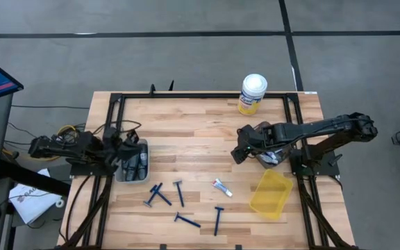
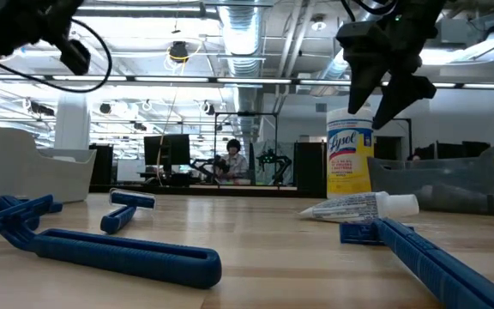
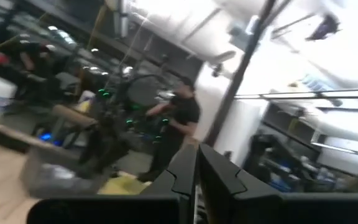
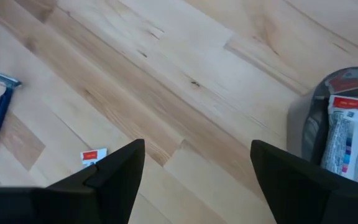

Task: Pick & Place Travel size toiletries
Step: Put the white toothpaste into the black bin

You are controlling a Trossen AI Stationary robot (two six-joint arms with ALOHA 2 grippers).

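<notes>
At the table's left edge the left gripper point(image 1: 125, 147) sits over a grey bin point(image 1: 132, 162) that holds small dark bottles; in its wrist view the two fingers point(image 3: 185, 177) lie pressed together with nothing between them. Toward the table's front edge, blue razors lie loose on the wood: a crossed pair point(image 1: 157, 195), a single razor point(image 1: 179, 191) just beside it, another razor point(image 1: 186, 221) nearer the front edge, and one more point(image 1: 218, 219) right of that. A small white tube point(image 1: 221, 187) lies near the middle of the table, well apart from the razors. A yellow tray point(image 1: 271, 193) rests by the front right corner. The right gripper point(image 1: 240, 151) hangs above bare wood right of centre, fingers point(image 4: 114, 174) spread wide and empty. Just beside it, by the right edge, a second grey bin point(image 4: 303, 127) holds packaged tubes point(image 4: 344, 134). A yellow canister point(image 1: 252, 94) stands at the back edge.
</notes>
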